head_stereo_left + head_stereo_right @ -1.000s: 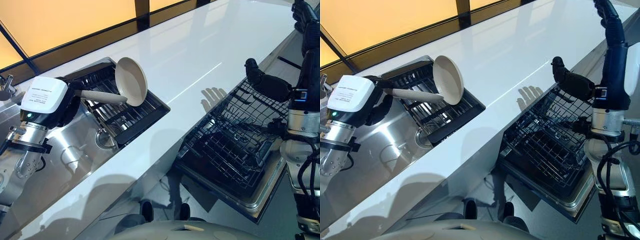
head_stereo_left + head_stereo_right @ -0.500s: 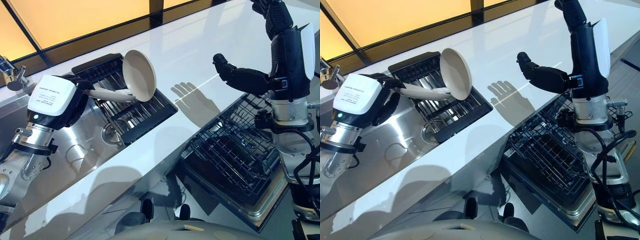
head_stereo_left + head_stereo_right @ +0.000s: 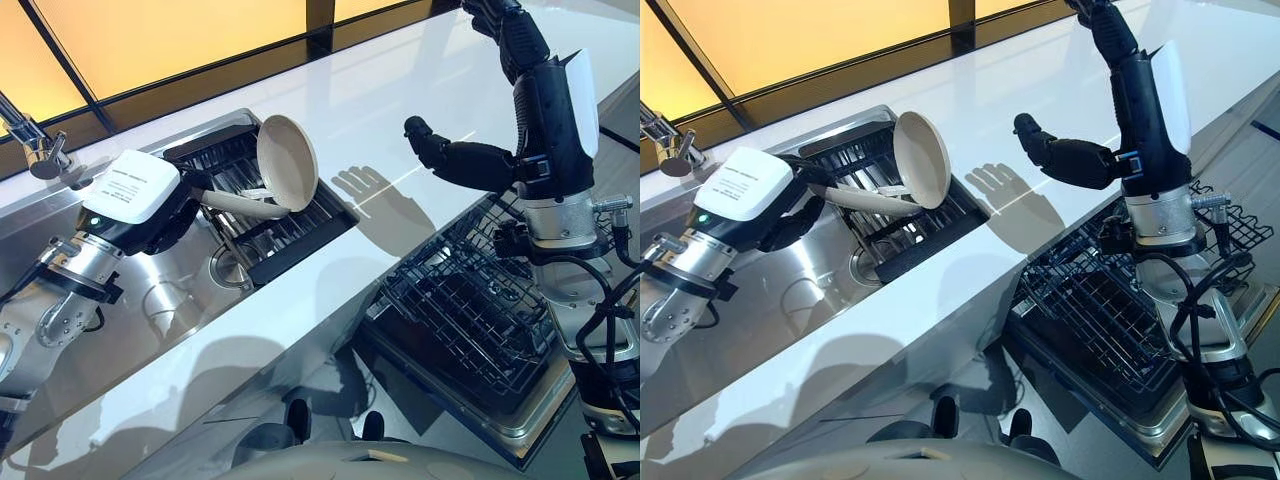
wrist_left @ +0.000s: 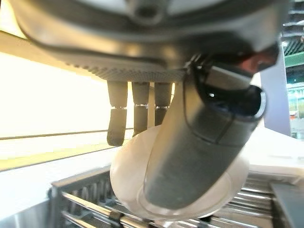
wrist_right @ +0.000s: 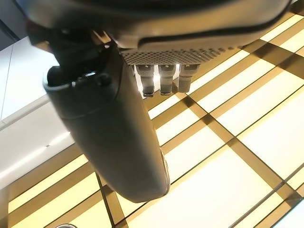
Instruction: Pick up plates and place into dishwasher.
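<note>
The left hand (image 3: pixel 165 205) gripped a cream pan (image 3: pixel 288 162) by its handle above the sink rack (image 3: pixel 290 225); the right hand (image 3: pixel 1060 155) hung empty, fingers relaxed, beyond the rack.

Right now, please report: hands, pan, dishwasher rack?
Left hand shut on pan handle, over sink rack. Right hand open, raised over counter. Dishwasher rack pulled out, unobstructed.
</note>
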You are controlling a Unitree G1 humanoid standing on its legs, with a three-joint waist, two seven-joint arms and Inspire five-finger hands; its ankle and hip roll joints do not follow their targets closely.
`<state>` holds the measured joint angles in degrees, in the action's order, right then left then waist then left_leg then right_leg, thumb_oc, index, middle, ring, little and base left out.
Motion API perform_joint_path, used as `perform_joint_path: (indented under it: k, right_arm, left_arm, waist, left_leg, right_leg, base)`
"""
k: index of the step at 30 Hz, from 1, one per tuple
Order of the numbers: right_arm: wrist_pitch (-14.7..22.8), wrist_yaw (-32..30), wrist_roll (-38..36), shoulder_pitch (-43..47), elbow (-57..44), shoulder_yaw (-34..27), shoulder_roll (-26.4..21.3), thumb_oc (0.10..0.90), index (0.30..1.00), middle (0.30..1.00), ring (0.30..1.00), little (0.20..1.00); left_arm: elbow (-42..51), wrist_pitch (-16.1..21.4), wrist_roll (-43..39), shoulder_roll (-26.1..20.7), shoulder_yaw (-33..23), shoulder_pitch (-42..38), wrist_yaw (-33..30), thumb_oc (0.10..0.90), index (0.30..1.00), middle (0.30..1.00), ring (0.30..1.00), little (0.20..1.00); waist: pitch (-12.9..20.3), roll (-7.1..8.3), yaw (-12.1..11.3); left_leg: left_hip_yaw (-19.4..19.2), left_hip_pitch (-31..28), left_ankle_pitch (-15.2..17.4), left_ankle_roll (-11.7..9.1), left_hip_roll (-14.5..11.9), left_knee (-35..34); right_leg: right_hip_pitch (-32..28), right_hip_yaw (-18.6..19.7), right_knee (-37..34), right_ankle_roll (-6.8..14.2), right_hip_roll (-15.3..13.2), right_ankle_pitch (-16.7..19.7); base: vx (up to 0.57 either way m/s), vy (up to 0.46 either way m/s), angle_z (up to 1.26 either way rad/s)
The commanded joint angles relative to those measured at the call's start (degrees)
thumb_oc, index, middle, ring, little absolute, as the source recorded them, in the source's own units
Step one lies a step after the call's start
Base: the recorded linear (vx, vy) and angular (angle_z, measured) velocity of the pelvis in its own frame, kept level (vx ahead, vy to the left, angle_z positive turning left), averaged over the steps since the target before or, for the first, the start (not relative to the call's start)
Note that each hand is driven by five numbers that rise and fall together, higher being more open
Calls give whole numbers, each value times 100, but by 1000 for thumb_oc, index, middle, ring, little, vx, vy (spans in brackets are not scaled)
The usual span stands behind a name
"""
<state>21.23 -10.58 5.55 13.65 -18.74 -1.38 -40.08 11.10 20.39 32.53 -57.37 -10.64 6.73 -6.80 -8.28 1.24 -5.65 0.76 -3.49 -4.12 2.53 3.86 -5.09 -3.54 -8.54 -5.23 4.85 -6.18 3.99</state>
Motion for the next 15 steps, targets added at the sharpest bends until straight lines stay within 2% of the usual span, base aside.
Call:
perform_joint_path:
  k: [1,9,15]
  right_arm:
    - [265,-125,-377,634,-139,-103,-418,800,900,900,900,900]
    - [274,-88,-500,658,-89,-128,-481,800,900,900,900,900]
    - [224,-68,-543,693,-27,-90,-494,800,900,900,900,900]
  left_arm:
    - [411,198,-883,-162,-845,-1338,-404,100,300,300,300,200]
    - [166,-82,-775,-303,-477,-1558,435,100,300,300,300,200]
    - [16,-298,-738,-425,-251,-1721,804,100,300,300,300,200]
  waist:
    - [623,-350,158]
    - [557,-390,259]
    - [530,-411,306]
  left_leg:
    - [63,-301,754,-35,170,23]
    - [26,-360,777,3,174,27]
    - [8,-380,794,31,177,32]
  right_leg:
    - [-200,-278,478,-83,632,-879]
    - [-219,-239,501,-80,634,-882]
    - [-224,-184,509,-78,636,-890]
  base:
    - [13,3,-3]
    - [3,1,-1]
    - [0,0,0]
